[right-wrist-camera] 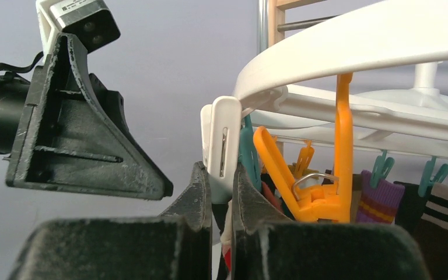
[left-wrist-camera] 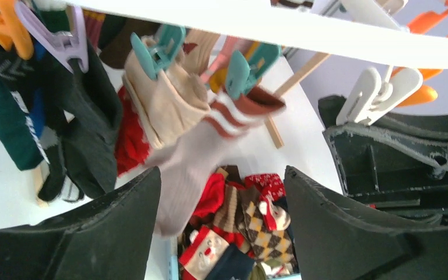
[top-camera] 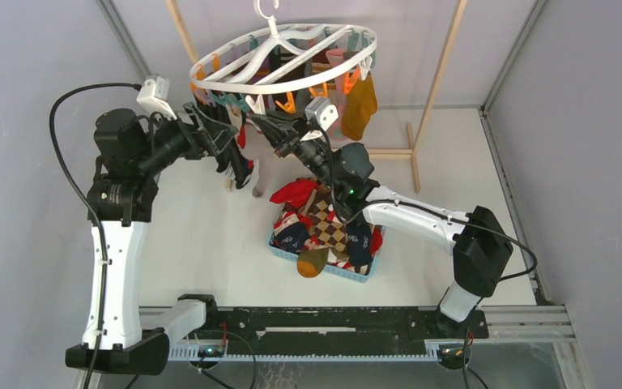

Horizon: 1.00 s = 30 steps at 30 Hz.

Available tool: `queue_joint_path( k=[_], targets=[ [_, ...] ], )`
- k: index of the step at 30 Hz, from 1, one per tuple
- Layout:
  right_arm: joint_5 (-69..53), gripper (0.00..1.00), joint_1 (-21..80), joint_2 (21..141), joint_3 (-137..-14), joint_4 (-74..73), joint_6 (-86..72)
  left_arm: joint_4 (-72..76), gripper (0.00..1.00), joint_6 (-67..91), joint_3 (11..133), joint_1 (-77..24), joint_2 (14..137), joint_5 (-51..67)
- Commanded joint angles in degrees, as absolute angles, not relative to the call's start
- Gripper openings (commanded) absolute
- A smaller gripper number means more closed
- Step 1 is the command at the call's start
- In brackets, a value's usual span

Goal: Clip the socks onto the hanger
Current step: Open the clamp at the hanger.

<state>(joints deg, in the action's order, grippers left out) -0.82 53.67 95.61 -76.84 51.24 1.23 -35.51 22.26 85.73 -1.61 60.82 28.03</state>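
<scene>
One hanger, a white oval ring with cross spokes and a top hook, is seen above and just beyond both grippers, hung between two light wooden poles. The left gripper is released, its two fingers spread wide with nothing between them. Just ahead of it, two socks are pinned to the ring by two teal clips: a cream sock and, partly behind it, a pinkish-white sock with rust-red stripes at the cuff, which trails down towards the gap between the fingers. To the left of that gripper a dark green sock and a black sock are hung, with one lilac clip above them. The right gripper is clenched on the lower end of one white clip that dangles from the rim. One orange clip is hung just to the right of its fingers, and the left gripper's black finger is seen close on its left, crowding that side. Below both grippers, on the white table, one light blue basket is heaped with loose socks in red, argyle, navy and mustard. A mustard sock is hung at the ring's far right.
</scene>
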Motion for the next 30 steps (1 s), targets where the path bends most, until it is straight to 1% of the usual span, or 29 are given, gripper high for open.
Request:
queue_joint_path(
  k=[1, 4, 7, 11, 15, 18, 25, 30],
  targets=[
    [-1.4, 0.00, 54.7, 94.6, -79.5, 50.2, 2.7, -38.6, 0.81, 20.8, 87.9, -1.8, 59.2, 32.4],
    [-1.5, 0.00, 54.8, 94.7, -79.8, 49.7, 2.8, -37.8, 0.81, 20.8, 88.2, -2.0, 58.5, 32.3],
    [-1.8, 0.00, 54.8, 95.2, -80.4, 49.3, 2.4, -35.0, 0.79, 24.0, 90.9, -2.8, 59.8, 33.8],
    [-1.6, 0.00, 55.3, 95.6, -81.1, 48.5, 2.8, -34.6, 0.79, 24.6, 97.2, -7.2, 63.6, 33.3],
    [-1.5, 0.00, 55.8, 95.8, -81.6, 47.3, 3.9, -33.7, 0.80, 24.6, 101.1, -10.1, 66.9, 31.5],
    [-1.4, 0.00, 56.0, 95.7, -81.6, 46.1, 4.9, -33.6, 0.78, 24.7, 103.1, -10.4, 68.8, 31.1],
    [-1.6, 0.00, 56.3, 95.7, -81.6, 45.1, 5.6, -33.2, 0.71, 25.5, 104.5, -10.7, 71.2, 30.8],
    [-1.6, 0.00, 56.6, 96.4, -82.6, 43.7, 6.0, -33.2, 0.69, 25.7, 104.0, -10.9, 71.4, 30.7]
  ],
)
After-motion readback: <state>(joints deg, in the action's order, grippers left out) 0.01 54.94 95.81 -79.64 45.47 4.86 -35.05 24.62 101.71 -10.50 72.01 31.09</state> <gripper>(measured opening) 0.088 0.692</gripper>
